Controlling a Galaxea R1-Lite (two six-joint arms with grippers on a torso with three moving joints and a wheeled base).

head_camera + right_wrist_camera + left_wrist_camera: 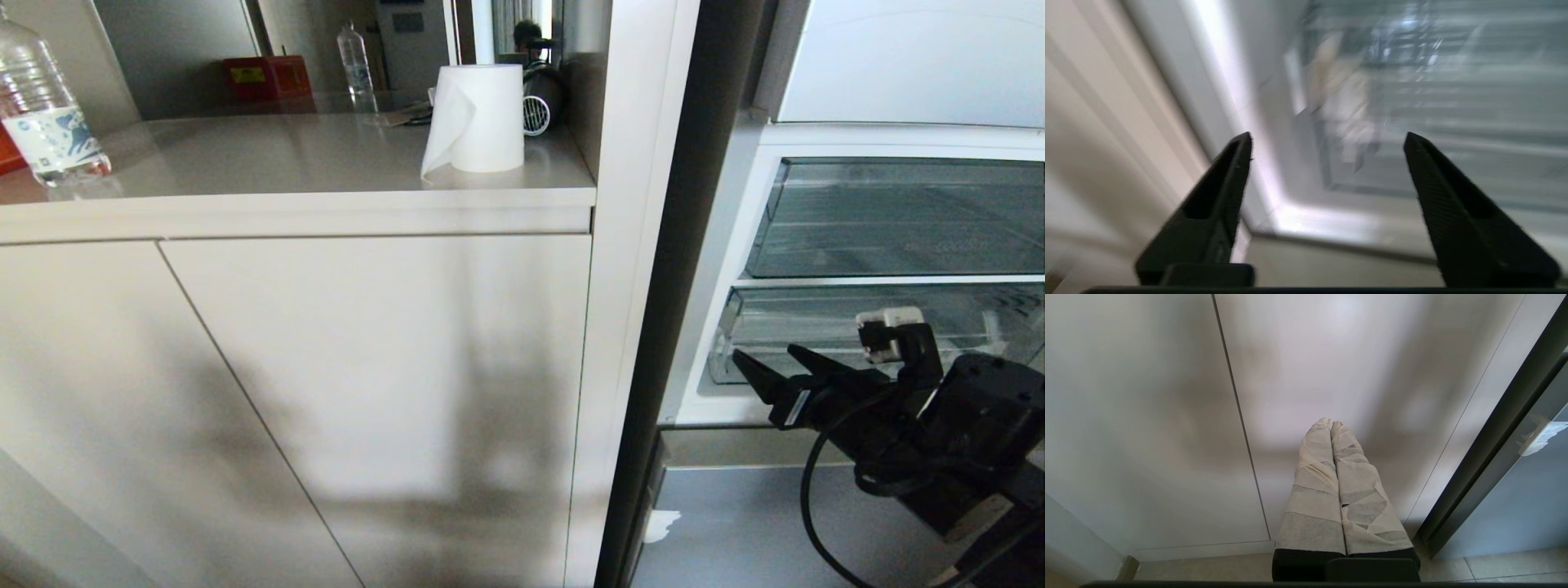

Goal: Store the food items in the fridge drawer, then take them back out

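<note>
The fridge drawer (816, 322) is the lower of two clear drawers in the open fridge at the right, and it sits pushed in. My right gripper (763, 351) hangs just in front of the drawer's left front corner, open, with nothing between its black fingers. In the right wrist view the right gripper (1327, 136) faces the blurred fridge drawer (1433, 102) and its white-patched corner. My left gripper (1331, 423), its fingers wrapped in pale tape, is shut on nothing and faces a cabinet door. The food items are out of view.
An upper clear drawer (898, 216) sits above the fridge drawer. Left of the fridge stand a dark vertical edge (678, 286) and pale cabinet doors (367, 367). The counter (286, 159) carries a paper towel roll (478, 118) and a water bottle (45, 122).
</note>
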